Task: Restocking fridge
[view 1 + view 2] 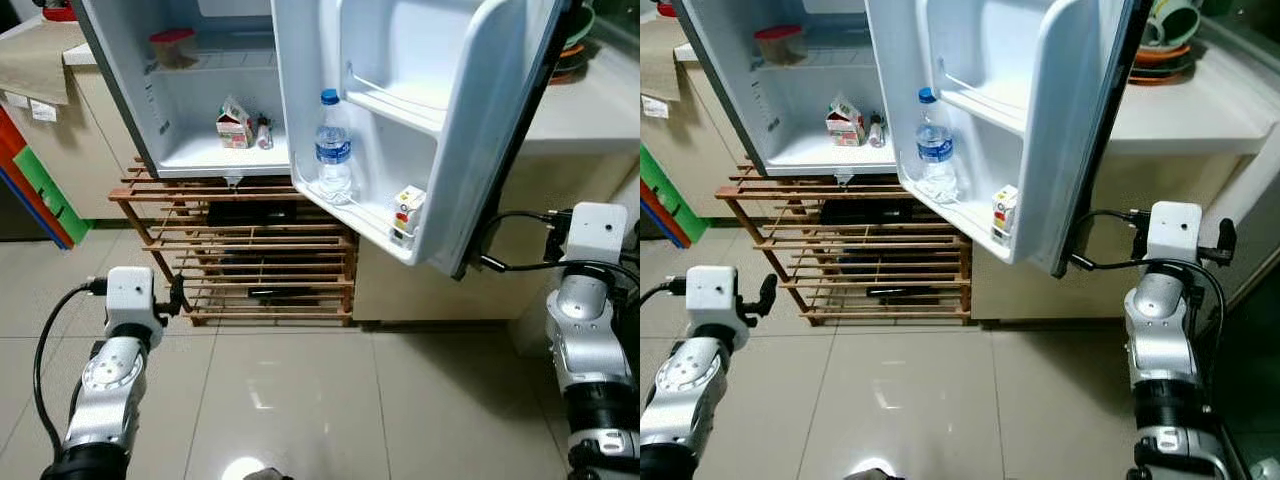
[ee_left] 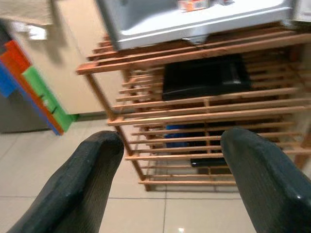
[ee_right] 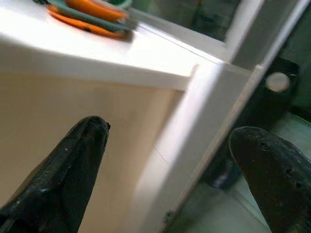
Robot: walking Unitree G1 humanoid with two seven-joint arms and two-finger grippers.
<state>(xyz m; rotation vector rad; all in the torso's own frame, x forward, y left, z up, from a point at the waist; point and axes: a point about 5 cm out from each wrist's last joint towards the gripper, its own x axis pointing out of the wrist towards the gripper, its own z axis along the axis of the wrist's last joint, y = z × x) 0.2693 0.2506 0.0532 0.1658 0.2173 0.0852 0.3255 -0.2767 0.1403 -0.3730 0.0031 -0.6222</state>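
Note:
The small fridge (image 1: 200,150) stands open on a wooden slatted rack (image 1: 250,250). Its door (image 1: 460,120) swings toward me and holds a water bottle (image 1: 333,150) and a small carton (image 1: 408,212) on the lower door shelf. On the fridge floor are a milk carton (image 1: 234,126) and a small bottle (image 1: 264,132). A red-lidded tub (image 1: 174,47) sits on the shelf above. My left gripper (image 2: 170,145) is open and empty, low by the rack's left side. My right gripper (image 3: 167,131) is open and empty, beside the counter's side panel to the right of the door.
A white counter (image 1: 590,110) behind the door carries stacked dishes (image 1: 1165,50). A black flat item (image 2: 204,77) lies on the rack's upper level. A red, green and blue object (image 1: 35,180) leans at the left wall. Glossy tiled floor (image 1: 300,400) spreads in front.

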